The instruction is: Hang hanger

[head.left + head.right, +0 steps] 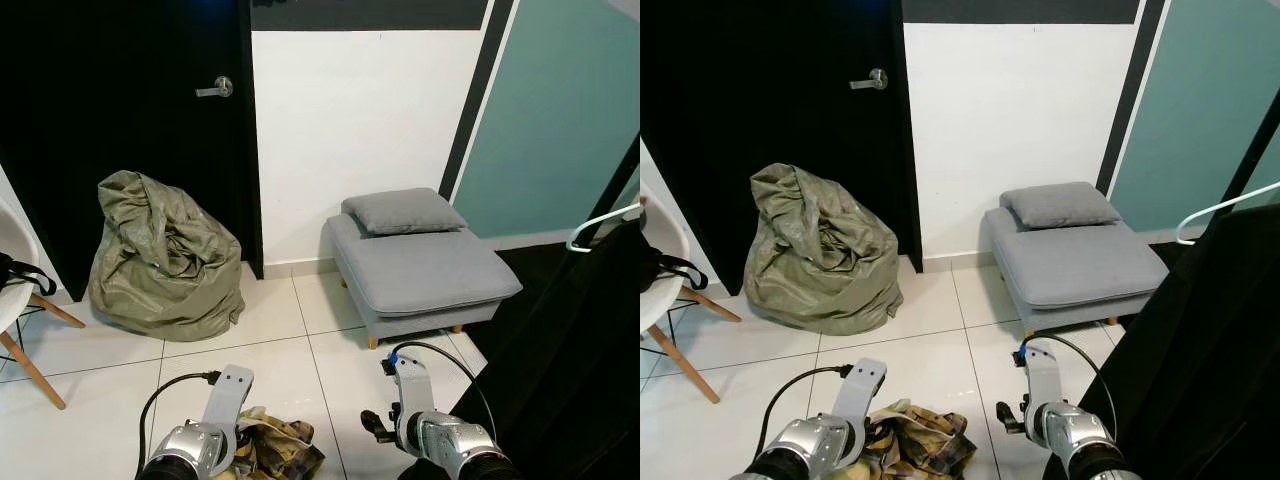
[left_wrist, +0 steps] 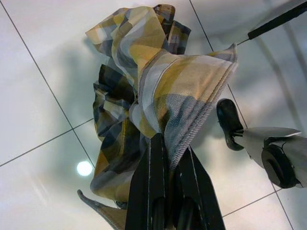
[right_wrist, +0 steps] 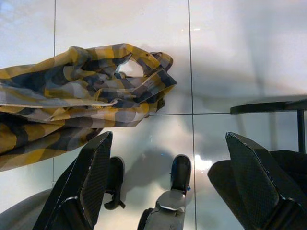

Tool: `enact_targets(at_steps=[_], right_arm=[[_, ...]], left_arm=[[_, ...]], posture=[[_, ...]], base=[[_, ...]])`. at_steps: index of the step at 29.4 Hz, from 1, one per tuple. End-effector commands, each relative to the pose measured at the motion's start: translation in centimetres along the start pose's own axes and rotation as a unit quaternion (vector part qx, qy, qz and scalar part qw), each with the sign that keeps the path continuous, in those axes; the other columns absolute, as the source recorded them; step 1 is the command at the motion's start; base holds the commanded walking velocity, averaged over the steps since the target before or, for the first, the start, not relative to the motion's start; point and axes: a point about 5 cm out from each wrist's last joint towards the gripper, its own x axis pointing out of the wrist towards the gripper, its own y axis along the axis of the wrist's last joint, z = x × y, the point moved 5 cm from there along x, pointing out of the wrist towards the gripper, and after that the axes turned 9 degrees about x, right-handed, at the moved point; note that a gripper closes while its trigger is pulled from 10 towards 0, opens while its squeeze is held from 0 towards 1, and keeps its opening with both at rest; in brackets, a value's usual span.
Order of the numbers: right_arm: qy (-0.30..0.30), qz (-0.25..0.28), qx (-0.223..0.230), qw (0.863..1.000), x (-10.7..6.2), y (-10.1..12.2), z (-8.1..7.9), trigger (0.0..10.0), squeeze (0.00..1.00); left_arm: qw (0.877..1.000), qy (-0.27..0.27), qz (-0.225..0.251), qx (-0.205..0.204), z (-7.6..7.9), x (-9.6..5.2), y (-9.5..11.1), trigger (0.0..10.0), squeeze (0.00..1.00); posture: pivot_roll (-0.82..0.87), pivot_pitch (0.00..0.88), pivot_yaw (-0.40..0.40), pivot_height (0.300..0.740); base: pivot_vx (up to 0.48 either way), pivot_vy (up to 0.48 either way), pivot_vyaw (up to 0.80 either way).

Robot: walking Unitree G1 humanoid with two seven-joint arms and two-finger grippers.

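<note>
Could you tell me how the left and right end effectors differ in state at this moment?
The left end effector is shut on the yellow plaid shirt, pinching a fold of it; the right end effector is open and holds nothing. The left wrist view shows fabric hanging from the left fingers; the right fingers stand wide apart over the white floor tiles, beside the shirt. Both have long black fingers and hang low above the floor.

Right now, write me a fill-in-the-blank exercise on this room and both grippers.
1. The left gripper is shut on a ____ shirt.
2. The right gripper hangs with its fingers ____.
3. A grey pillow lies on the grey ____.
4. The green beanbag slumps against the black ____.

Missing words: plaid; open; footstool; door
</note>
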Motion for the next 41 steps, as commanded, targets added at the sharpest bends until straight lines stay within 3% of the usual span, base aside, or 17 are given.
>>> enact_targets(at_steps=[1,6,8,11,12,16,20,23,25,28,31,33,35,36,41], right_arm=[[-0.004,-0.001,0.003,1.000,0.1,-0.2,0.0,10.0,0.00],[-0.013,0.001,0.018,1.000,0.1,-0.3,0.3,10.0,0.00],[-0.013,-0.014,0.044,0.999,0.2,-1.2,0.4,10.0,0.00],[-0.015,-0.037,0.043,0.998,0.2,-2.4,0.5,10.0,0.00],[-0.002,-0.050,-0.007,0.999,0.3,-3.5,0.2,10.0,0.00],[0.007,-0.048,-0.034,0.998,0.2,-4.1,0.2,10.0,0.00],[0.001,-0.049,-0.043,0.998,-0.1,-5.6,1.0,10.0,0.00],[-0.011,-0.047,-0.030,0.998,-0.5,-7.5,1.8,10.0,0.00],[-0.022,-0.028,0.001,0.999,-0.8,-9.1,2.4,10.0,0.00],[-0.030,-0.022,0.008,0.999,-1.1,-10.5,2.7,10.0,0.00],[-0.033,-0.014,0.008,0.999,-1.2,-11.1,2.5,10.0,0.00],[-0.042,0.005,0.041,0.998,-1.2,-11.8,2.2,10.0,0.00],[-0.050,0.026,0.045,0.997,-1.3,-11.6,2.1,10.0,0.00],[-0.056,0.059,0.061,0.995,-1.4,-11.2,1.9,10.0,0.00],[-0.039,0.066,0.096,0.992,-1.4,-11.5,1.3,10.0,0.00]], left_arm=[[1.000,-0.006,0.000,-0.005,0.1,0.0,0.2,10.0,0.00],[1.000,-0.004,-0.001,0.005,0.4,0.1,0.2,10.0,0.00],[0.999,-0.008,0.004,0.032,1.1,0.3,0.1,10.0,0.00],[0.999,-0.021,0.021,0.035,1.9,0.3,0.1,10.0,0.00],[1.000,-0.011,0.022,0.017,1.7,0.4,-0.8,10.0,0.00],[1.000,-0.006,0.019,-0.002,1.8,0.4,-1.7,10.0,0.00],[0.999,-0.021,0.036,-0.015,3.0,0.3,-2.8,10.0,0.00],[0.998,-0.018,0.053,-0.032,3.9,0.2,-3.7,10.0,0.00],[0.997,0.010,0.072,-0.035,4.1,0.0,-4.4,10.0,0.00],[0.995,0.023,0.091,-0.039,4.1,-0.3,-4.8,10.0,0.00],[0.994,0.025,0.100,-0.045,3.9,-0.5,-5.1,10.0,0.00],[0.991,0.034,0.116,-0.057,3.4,-0.9,-5.5,10.0,0.00],[0.991,0.035,0.120,-0.052,3.2,-1.1,-5.8,10.0,0.00],[0.992,0.042,0.118,-0.030,3.0,-1.3,-6.6,10.0,0.00],[0.990,0.033,0.120,-0.060,2.7,-1.5,-7.6,10.0,0.00]], posture=[[0.02,0.142,-0.007,0.740],[0.02,0.182,-0.010,0.740],[0.01,0.183,-0.006,0.740],[0.01,0.199,-0.004,0.740],[-0.01,0.220,-0.002,0.740],[-0.03,0.232,-0.002,0.740],[-0.07,0.275,-0.001,0.740],[-0.09,0.288,-0.001,0.740],[-0.08,0.304,0.003,0.740],[-0.07,0.299,0.002,0.740],[-0.06,0.292,-0.002,0.740],[-0.06,0.292,-0.004,0.740],[-0.04,0.292,-0.015,0.740],[-0.01,0.281,-0.024,0.740],[0.00,0.262,-0.023,0.740]], base=[[0.000,0.000,0.00],[0.000,0.000,0.00],[0.000,0.000,0.00],[0.000,0.000,0.00],[0.000,0.000,0.00],[0.000,0.000,0.00],[0.000,0.000,0.00],[0.000,0.000,0.00],[0.000,0.000,0.00],[0.000,0.000,0.00],[0.000,0.000,0.00],[0.000,0.000,0.00],[0.000,0.000,0.00],[0.000,0.000,0.00],[0.000,0.000,0.00]])
